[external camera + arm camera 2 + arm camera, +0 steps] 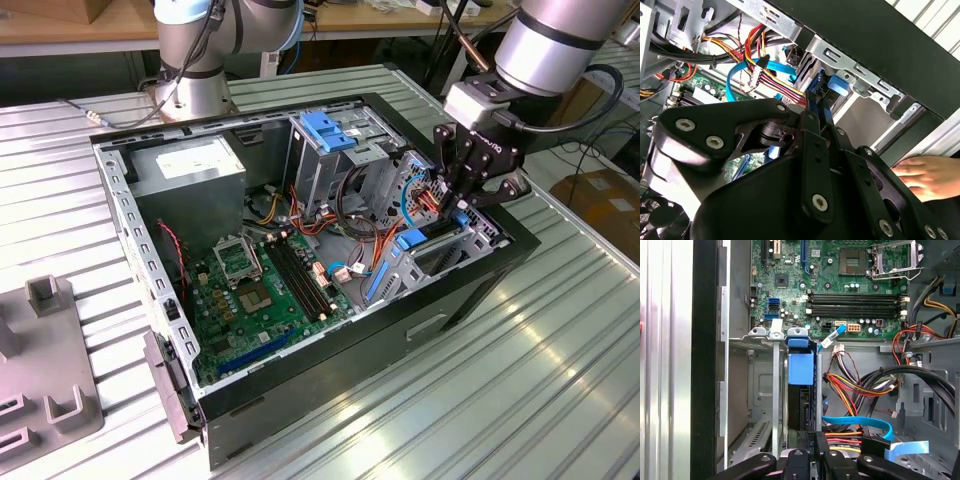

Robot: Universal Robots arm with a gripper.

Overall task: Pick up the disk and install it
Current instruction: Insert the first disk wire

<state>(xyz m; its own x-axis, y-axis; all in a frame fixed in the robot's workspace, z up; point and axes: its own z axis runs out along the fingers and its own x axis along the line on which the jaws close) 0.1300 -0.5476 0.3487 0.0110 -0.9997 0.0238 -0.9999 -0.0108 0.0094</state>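
Fingers [816, 107] clamped on the disk [801, 390], which stands on edge in the bay [440, 250] at the case's [300, 380] three-o'clock end in the exterior view; gripper [462, 195] above it. A hand [927, 175] rests outside the case.

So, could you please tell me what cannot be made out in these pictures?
- The disk: edge-on in its bay in the first wrist view; its seating is hidden by the bay walls.
- The claw: fingertips blocked by its own linkage in both wrist views.
- A hand: cut off by the second wrist view's edge.
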